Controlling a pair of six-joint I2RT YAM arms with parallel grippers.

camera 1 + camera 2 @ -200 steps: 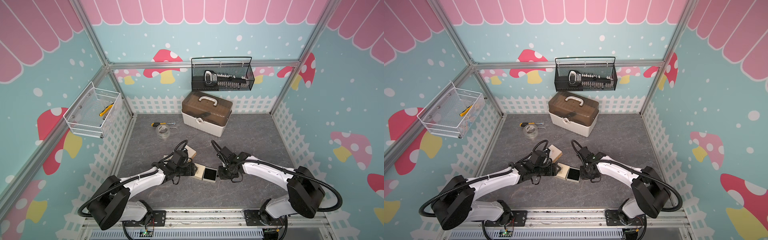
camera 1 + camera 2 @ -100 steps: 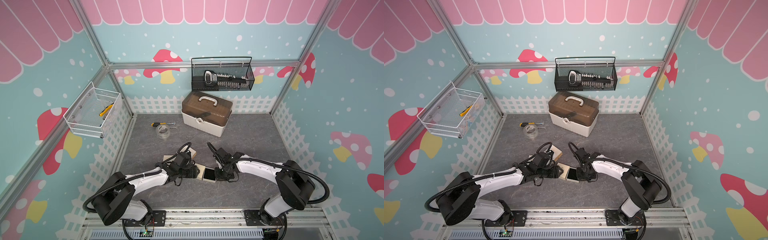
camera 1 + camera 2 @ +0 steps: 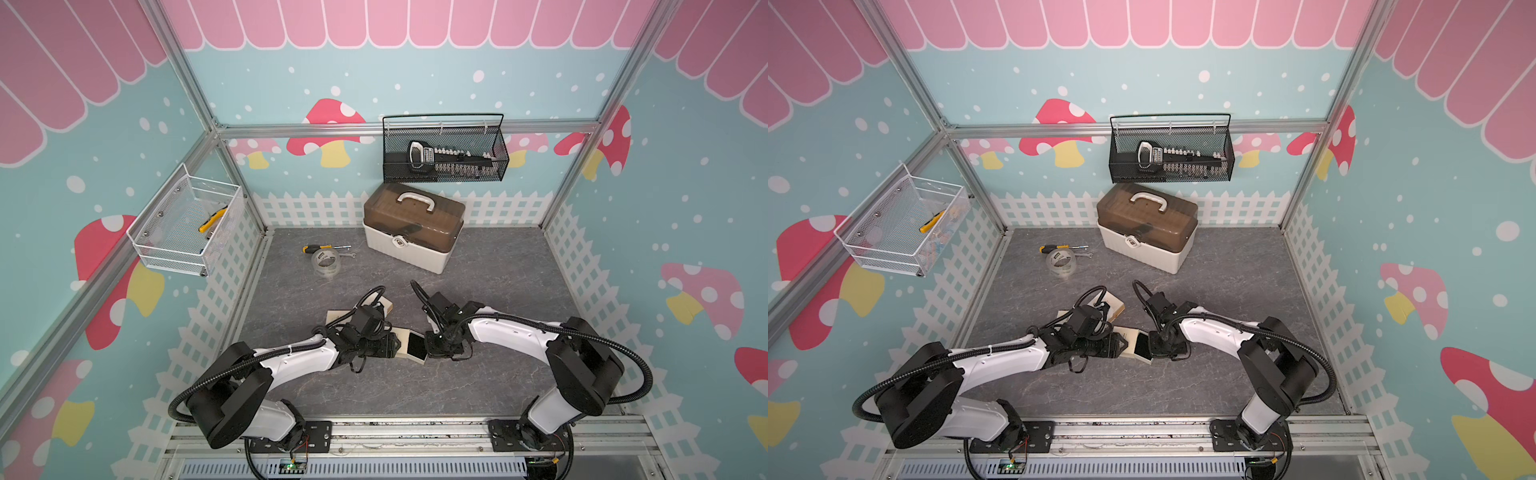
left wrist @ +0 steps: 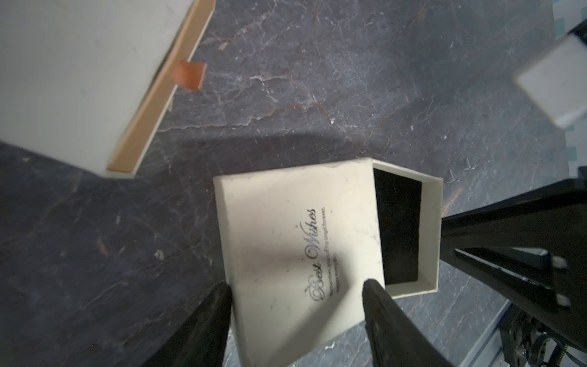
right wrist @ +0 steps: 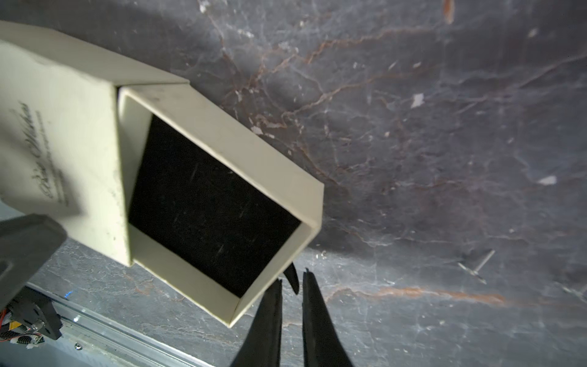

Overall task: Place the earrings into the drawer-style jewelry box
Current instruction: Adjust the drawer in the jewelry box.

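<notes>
While the left gripper (image 4: 295,286) straddles the box (image 4: 286,235) at the bottom of its wrist view, fingers pressed on both sides of the cream sleeve, the drawer (image 4: 432,222) stands part-way out, black lining showing. The right gripper (image 5: 293,279) sits at the drawer's corner, bottom centre of its own view, jaws almost together. A small dark tab lies between the tips; pinched or not, can't tell. The earrings (image 4: 452,178) lie on the table (image 4: 349,79), right of centre, just beside the drawer and outside it. Upper left, a second box (image 4: 79,79) shows a brown tab. Farther back in a top view: tape (image 3: 326,262), then the toolbox (image 3: 411,232), then a black basket (image 3: 444,149) on the wall.
</notes>
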